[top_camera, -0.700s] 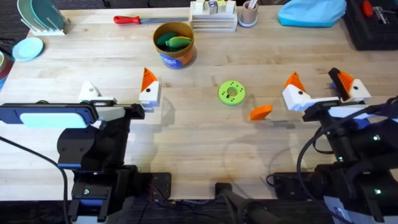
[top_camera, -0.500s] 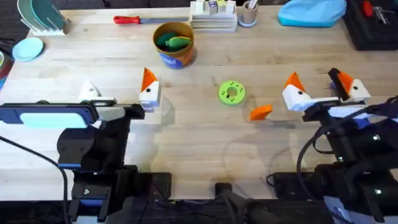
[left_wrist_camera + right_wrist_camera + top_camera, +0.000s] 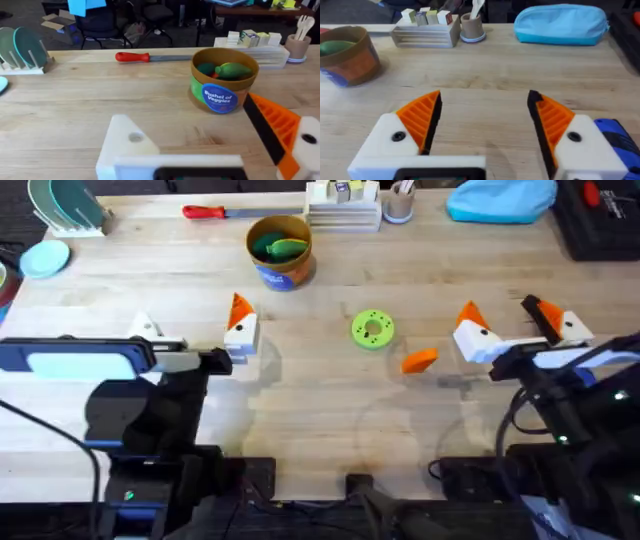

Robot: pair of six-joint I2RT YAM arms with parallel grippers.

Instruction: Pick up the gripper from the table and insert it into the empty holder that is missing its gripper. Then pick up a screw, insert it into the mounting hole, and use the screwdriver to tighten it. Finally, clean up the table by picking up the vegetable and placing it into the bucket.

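The left hand (image 3: 190,330) hangs low over the counter (image 3: 320,410) at the left side, wide open and holding nothing; one finger carries an orange pad (image 3: 239,309), and the other is a bare white holder (image 3: 143,326) with an empty screw hole (image 3: 135,136). The right hand (image 3: 513,325) is at the right side, also wide open and empty, with orange pads on both fingers (image 3: 422,116). The loose orange gripper (image 3: 419,360) lies on the counter between the two hands, near the right hand and just beside the green disc (image 3: 373,329). The bucket (image 3: 280,252) stands farther back, near the middle, and it has green vegetables (image 3: 227,70) inside. A red-handled file (image 3: 222,212) lies behind the bucket at the far edge of the counter.
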